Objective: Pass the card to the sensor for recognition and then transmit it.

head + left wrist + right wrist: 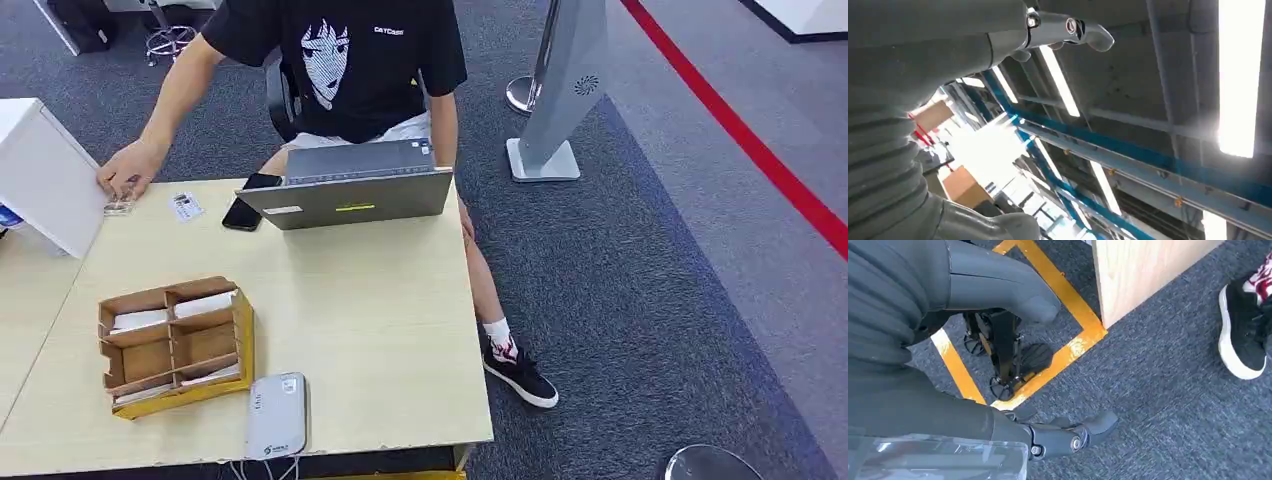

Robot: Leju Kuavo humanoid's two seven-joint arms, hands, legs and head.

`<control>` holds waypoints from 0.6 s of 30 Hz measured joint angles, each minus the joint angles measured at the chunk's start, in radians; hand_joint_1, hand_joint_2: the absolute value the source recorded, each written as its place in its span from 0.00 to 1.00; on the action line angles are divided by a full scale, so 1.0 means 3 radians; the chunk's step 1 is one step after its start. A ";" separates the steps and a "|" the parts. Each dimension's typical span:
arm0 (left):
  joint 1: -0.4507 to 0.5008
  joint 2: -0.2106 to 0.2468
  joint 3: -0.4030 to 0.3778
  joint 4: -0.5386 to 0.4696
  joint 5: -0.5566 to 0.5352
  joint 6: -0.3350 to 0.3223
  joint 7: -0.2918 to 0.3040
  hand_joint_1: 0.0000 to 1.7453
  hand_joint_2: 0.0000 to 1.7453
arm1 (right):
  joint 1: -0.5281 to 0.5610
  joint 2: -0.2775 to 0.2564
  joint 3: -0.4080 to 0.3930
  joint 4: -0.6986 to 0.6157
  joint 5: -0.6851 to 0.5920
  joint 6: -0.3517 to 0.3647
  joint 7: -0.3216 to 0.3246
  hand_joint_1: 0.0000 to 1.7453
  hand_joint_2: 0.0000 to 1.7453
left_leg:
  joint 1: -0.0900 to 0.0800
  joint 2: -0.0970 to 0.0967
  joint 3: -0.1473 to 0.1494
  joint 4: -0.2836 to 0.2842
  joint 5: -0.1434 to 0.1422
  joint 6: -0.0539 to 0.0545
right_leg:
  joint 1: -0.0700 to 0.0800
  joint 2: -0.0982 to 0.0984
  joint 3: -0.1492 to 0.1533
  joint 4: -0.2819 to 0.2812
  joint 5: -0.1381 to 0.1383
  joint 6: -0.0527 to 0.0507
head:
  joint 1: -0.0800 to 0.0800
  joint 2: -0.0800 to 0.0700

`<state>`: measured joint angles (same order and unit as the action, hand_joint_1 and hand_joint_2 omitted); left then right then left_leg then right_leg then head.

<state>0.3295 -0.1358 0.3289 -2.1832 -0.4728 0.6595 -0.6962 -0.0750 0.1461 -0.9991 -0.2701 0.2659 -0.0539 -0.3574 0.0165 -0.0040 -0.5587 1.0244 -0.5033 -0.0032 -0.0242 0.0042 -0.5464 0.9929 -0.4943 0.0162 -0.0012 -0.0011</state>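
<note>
No card has been picked up yet — cards are seen stacked in the wooden organiser [175, 345] on the bench [380, 330], just beside the white sensor [277, 415]. The left hand [1068, 30] and right hand [1063, 432] are shown empty with fingers apart; a reach to the organiser is judged next.
</note>
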 joint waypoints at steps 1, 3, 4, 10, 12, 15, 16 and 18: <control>0.0000 -0.0029 0.0056 0.0000 0.0290 -0.0048 -0.0010 0.00 1.00 | -0.0006 -0.0001 -0.0023 0.0000 0.0023 -0.0108 0.0025 0.00 1.00 | 0.0000 0.0001 0.0004 0.0000 0.0000 0.0000 | 0.0000 0.0001 0.0002 0.0000 0.0000 -0.0001 | 0.0004 0.0001; -0.0019 -0.0118 0.0260 0.0010 0.0819 -0.0197 -0.0008 0.00 1.00 | -0.0008 -0.0001 -0.0066 0.0001 0.0027 -0.0286 0.0070 0.00 1.00 | 0.0000 0.0003 0.0009 -0.0001 0.0000 0.0000 | 0.0000 0.0004 0.0006 0.0000 0.0001 -0.0002 | -0.0001 0.0001; -0.0032 -0.0181 0.0416 0.0060 0.1159 -0.0448 -0.0004 0.00 1.00 | -0.0006 -0.0001 -0.0099 0.0003 0.0001 -0.0356 0.0118 0.00 1.00 | -0.0001 0.0002 0.0009 -0.0001 0.0000 0.0000 | 0.0000 0.0002 0.0008 0.0000 0.0001 -0.0002 | -0.0003 0.0000; -0.0479 -0.0425 0.1641 0.1547 0.1517 -0.2013 -0.0005 0.00 1.00 | -0.0004 0.0052 -0.0217 0.0038 0.0040 -0.0624 0.0353 0.00 1.00 | -0.0005 0.0004 0.0014 -0.0001 0.0001 0.0001 | -0.0003 0.0006 0.0010 0.0000 0.0001 -0.0002 | 0.0001 0.0000; -0.0683 -0.0310 0.2025 0.2448 0.1420 -0.2298 0.0027 0.00 1.00 | 0.0000 0.0083 -0.0217 0.0048 0.0142 -0.0596 0.0389 0.00 1.00 | -0.0005 0.0004 0.0015 -0.0002 0.0001 0.0001 | -0.0003 0.0006 0.0010 0.0001 0.0001 -0.0002 | -0.0003 0.0000; -0.0896 -0.0113 0.2414 0.3669 0.1355 -0.2478 0.0020 0.00 1.00 | 0.0000 0.0099 -0.0211 0.0057 0.0250 -0.0545 0.0416 0.00 1.00 | -0.0002 0.0004 0.0015 -0.0003 0.0002 0.0001 | -0.0001 0.0006 0.0010 0.0002 0.0000 -0.0003 | -0.0009 0.0000; -0.0934 -0.0070 0.2500 0.3950 0.1345 -0.2489 0.0014 0.00 1.00 | 0.0000 0.0100 -0.0211 0.0060 0.0263 -0.0539 0.0421 0.00 1.00 | -0.0002 0.0003 0.0014 -0.0002 0.0002 0.0001 | -0.0001 0.0005 0.0010 0.0001 0.0000 -0.0003 | -0.0008 0.0001; -0.1007 0.0016 0.2635 0.4421 0.1360 -0.2535 0.0088 0.00 1.00 | 0.0000 0.0100 -0.0210 0.0060 0.0298 -0.0503 0.0448 0.00 1.00 | -0.0004 0.0000 0.0011 -0.0002 0.0001 0.0002 | -0.0003 0.0001 0.0011 -0.0001 0.0000 -0.0002 | -0.0001 0.0000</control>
<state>0.0276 -0.1312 1.1193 -0.8569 -0.0648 -0.1011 -0.6698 -0.0750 0.1762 -1.0620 -0.2522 0.3552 -0.2048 -0.2231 0.0152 -0.0040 -0.5553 1.0238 -0.5029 -0.0027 -0.0252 0.0046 -0.5432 0.9927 -0.4943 0.0155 -0.0015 -0.0011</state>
